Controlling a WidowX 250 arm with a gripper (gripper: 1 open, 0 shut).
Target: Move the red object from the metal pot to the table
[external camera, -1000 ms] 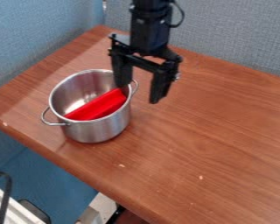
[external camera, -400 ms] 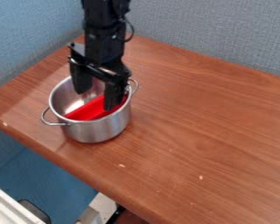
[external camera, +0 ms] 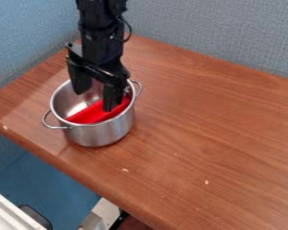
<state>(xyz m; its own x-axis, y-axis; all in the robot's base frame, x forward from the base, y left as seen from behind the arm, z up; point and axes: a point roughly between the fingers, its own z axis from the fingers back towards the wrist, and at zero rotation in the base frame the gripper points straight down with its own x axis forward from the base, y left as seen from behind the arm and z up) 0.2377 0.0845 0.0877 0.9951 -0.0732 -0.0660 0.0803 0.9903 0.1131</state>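
1 black robot arm (external camera: 100,22) comes straight down from the top of the picture, and its top part is cut off by the edge. Its gripper (external camera: 94,92) points down into the metal pot (external camera: 93,117). The 2 fingers (external camera: 78,79) stand wide apart, and they hold nothing. The fingertips dip inside the pot, above the red object (external camera: 86,114). I cannot tell if they touch it. The red object lies inside the pot, and the arm hides part of it. The shiny pot sits on the brown wooden bench (external camera: 194,126), near its left end. 1 small loop handle (external camera: 50,121) shows on the pot's left side. A blue wall (external camera: 230,36) stands behind the bench.
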